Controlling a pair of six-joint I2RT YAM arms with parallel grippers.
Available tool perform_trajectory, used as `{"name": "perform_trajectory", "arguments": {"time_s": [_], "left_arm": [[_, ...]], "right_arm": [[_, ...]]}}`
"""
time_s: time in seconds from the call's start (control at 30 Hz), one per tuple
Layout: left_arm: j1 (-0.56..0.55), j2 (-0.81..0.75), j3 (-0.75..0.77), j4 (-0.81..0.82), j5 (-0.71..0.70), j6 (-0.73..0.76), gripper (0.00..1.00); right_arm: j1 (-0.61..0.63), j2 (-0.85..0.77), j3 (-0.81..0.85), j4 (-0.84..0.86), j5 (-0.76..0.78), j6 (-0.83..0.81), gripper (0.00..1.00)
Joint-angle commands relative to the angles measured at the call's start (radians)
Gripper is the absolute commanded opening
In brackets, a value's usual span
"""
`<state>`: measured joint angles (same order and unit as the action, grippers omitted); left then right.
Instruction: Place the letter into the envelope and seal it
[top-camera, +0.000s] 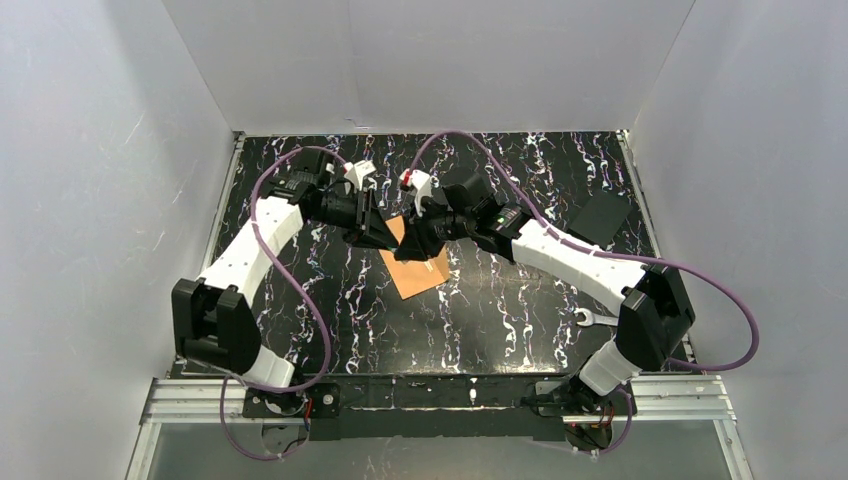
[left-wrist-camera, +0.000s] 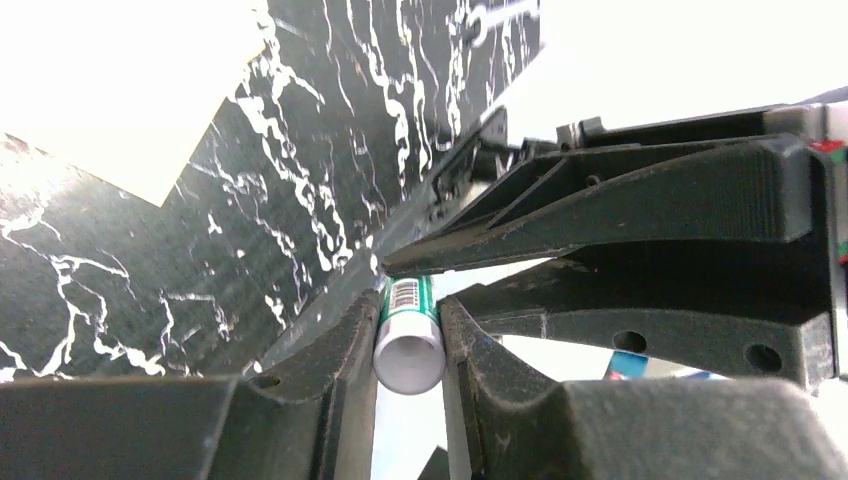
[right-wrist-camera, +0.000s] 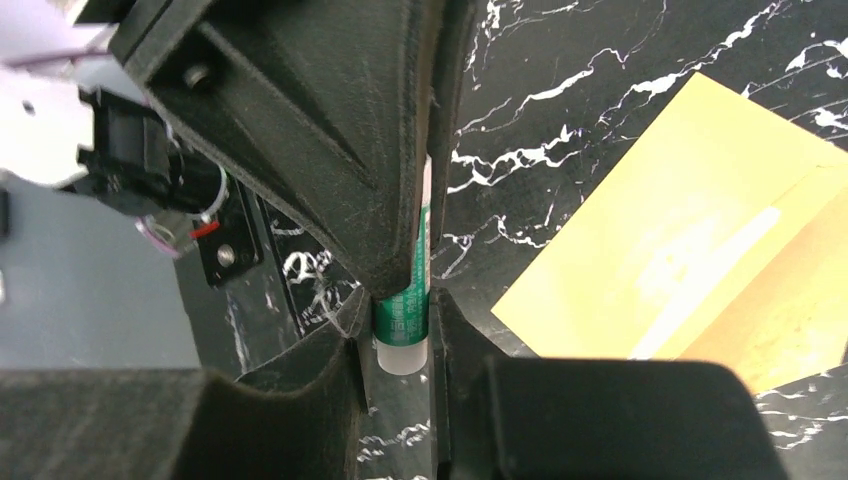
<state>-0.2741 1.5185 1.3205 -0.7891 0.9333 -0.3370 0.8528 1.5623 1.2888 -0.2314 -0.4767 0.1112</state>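
Orange-brown kraft paper envelope (right-wrist-camera: 680, 220) lies under the green-labelled glue stick (left-wrist-camera: 410, 358), pinched by left end effector (left-wrist-camera: 408, 312) and right end effector (right-wrist-camera: 400, 322); I'd uncap it straight.

Envelope (top-camera: 421, 274): plain orange-brown paper, rectangular, lying flat at the middle of the table (top-camera: 500, 335), turned diagonally; pale streak across its face.

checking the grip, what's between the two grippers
A green-labelled glue stick, pinched by the left gripper and right gripper at once; both wrist views show it.
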Motion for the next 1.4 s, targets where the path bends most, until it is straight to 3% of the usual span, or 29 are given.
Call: {"name": "perform_trajectory", "arguments": {"time_s": [0.0,0.13,0.3,0.43,0.6,0.73,1.03,1.13,1.27,1.37], "left_arm": [[-0.006,-0.131,-0.1,0.358,-0.011,-0.275,0.08],[-0.007,-0.211,-0.225,0.637,-0.102,-0.45,0.09],[-0.01,-0.268,-0.321,0.829,-0.195,-0.516,0.07],[-0.012,-0.272,-0.314,0.849,-0.231,-0.478,0.0],[-0.01,-0.269,-0.286,0.845,-0.24,-0.42,0.0],[-0.008,-0.258,-0.264,0.847,-0.213,-0.428,0.0],[0.005,-0.259,-0.253,0.824,-0.184,-0.396,0.0],[0.006,-0.262,-0.256,0.821,-0.186,-0.398,0.0],[0.007,-0.262,-0.271,0.824,-0.176,-0.42,0.27],[0.006,-0.272,-0.308,0.847,-0.151,-0.458,0.33]], "right_arm": [[0.015,-0.026,-0.027,0.218,0.078,0.207,0.09],[0.015,-0.022,-0.045,0.355,0.144,0.392,0.09],[0.014,0.003,-0.033,0.481,0.252,0.582,0.13],[0.014,0.062,0.018,0.588,0.244,0.686,0.21],[0.014,0.072,0.01,0.614,0.27,0.726,0.5],[0.011,0.032,-0.031,0.585,0.279,0.701,0.54],[0.008,-0.023,-0.075,0.582,0.288,0.689,0.35],[0.006,-0.031,-0.082,0.584,0.3,0.689,0.21],[0.005,-0.028,-0.089,0.62,0.299,0.71,0.08],[0.003,-0.027,-0.092,0.663,0.303,0.73,0.07]]}}
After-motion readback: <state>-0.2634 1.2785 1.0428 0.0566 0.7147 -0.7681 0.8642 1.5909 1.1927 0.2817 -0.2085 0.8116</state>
